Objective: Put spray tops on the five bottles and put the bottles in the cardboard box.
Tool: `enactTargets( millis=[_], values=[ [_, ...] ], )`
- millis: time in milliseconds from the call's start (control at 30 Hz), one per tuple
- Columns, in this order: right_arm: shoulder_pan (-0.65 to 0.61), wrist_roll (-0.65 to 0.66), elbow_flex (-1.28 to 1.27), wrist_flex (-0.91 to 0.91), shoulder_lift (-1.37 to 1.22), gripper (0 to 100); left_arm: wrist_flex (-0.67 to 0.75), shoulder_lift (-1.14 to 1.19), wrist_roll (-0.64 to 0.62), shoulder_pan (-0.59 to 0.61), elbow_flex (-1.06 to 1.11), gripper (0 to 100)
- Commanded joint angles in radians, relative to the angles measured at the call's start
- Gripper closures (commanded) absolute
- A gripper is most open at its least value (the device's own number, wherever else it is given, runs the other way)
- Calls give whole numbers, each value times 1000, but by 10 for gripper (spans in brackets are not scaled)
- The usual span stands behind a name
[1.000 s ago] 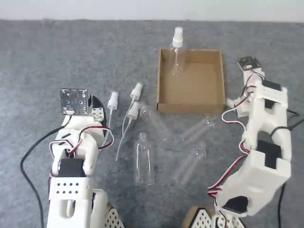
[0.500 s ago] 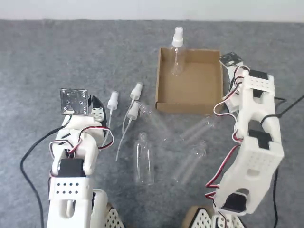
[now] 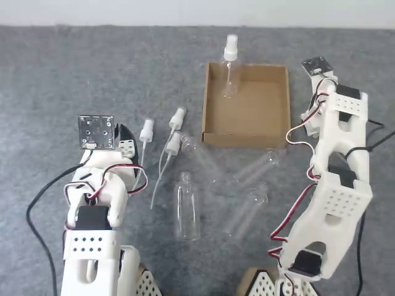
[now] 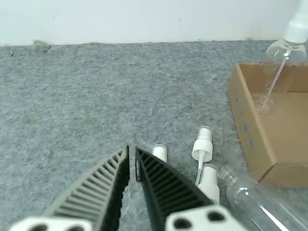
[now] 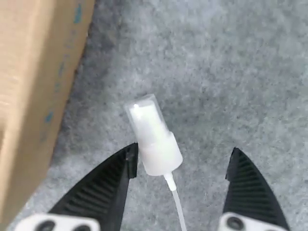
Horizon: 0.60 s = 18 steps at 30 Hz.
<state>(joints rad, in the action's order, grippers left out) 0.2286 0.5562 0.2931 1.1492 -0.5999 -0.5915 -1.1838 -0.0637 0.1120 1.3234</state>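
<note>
Grey tabletop (image 5: 216, 57): right end effector (image 5: 184, 151) open astride spray top (image 5: 153, 137); cardboard box (image 5: 33, 72) print illegible; left end effector (image 4: 132, 151) closed.

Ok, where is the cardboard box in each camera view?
High view: cardboard box at the far middle, beside the right arm.
Left wrist view: its corner and side wall, beyond the loose spray tops.
Right wrist view: its outer wall, beside the spray top between the right gripper's open jaws.
Shared landmark: the capped bottle standing in the box, high and left wrist views.
</note>
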Motion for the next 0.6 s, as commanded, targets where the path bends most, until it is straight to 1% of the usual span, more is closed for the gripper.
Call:
enactTargets(
  millis=[0, 167, 333, 433, 500, 567],
  values=[
    [-8, 18, 61, -27, 13, 735, 26, -15, -3, -5, -8, 988],
    [-13, 18, 58, -47, -21, 739, 26, -15, -3, -5, -8, 988],
    [-7, 15, 100, -64, -108, 846, 26, -15, -3, -5, -8, 988],
    [15, 11, 144, -45, -130, 894, 26, -15, -3, -5, -8, 988],
    [36, 5, 181, -5, -122, 918, 26, -15, -3, -5, -8, 988],
    [61, -48, 230, 53, -101, 943, 26, -15, -3, -5, -8, 988]
  ],
)
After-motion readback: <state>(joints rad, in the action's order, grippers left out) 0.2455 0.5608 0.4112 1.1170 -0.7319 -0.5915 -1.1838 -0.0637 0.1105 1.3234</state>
